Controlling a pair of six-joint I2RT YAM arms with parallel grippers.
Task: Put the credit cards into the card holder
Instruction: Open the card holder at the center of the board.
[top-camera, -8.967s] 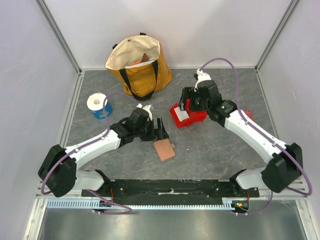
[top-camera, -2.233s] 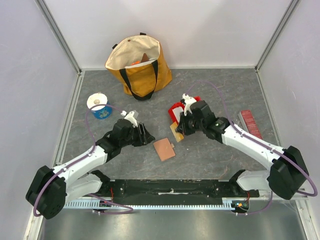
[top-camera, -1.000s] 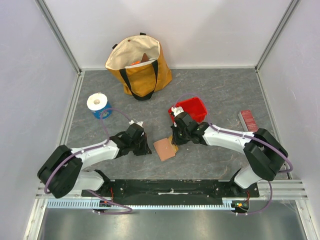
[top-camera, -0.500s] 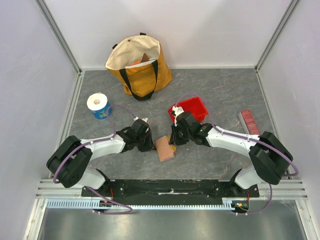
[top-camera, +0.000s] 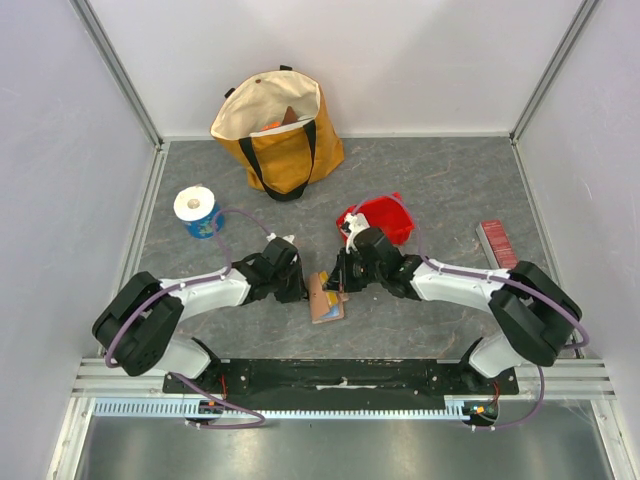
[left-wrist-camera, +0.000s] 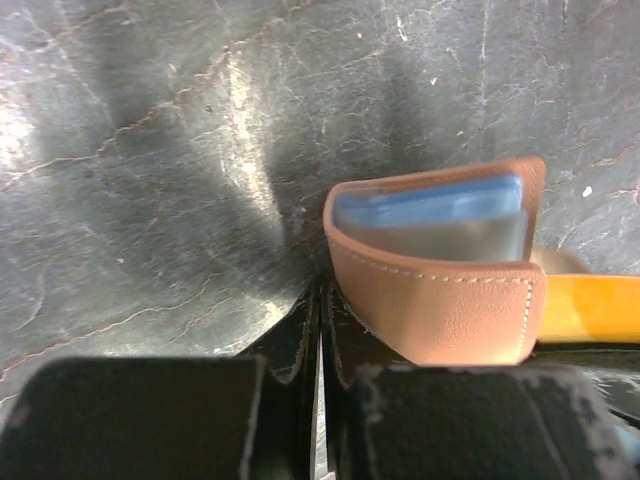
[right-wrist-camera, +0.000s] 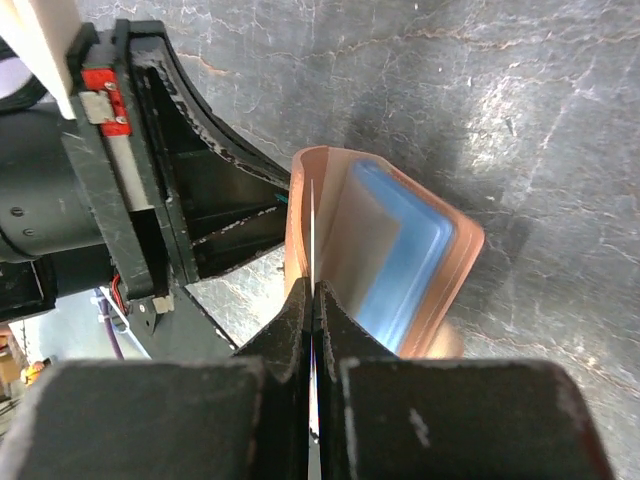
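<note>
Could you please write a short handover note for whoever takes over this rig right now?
Left end effector: shut, tips at the holder's edge; whether it grips anything is unclear.
Right end effector: shut on a yellow card, its edge at the holder's mouth.
Done: a blue card sits inside the holder, which is propped open between both end effectors.
Left: push the yellow card in and release. No further cards are visible.
</note>
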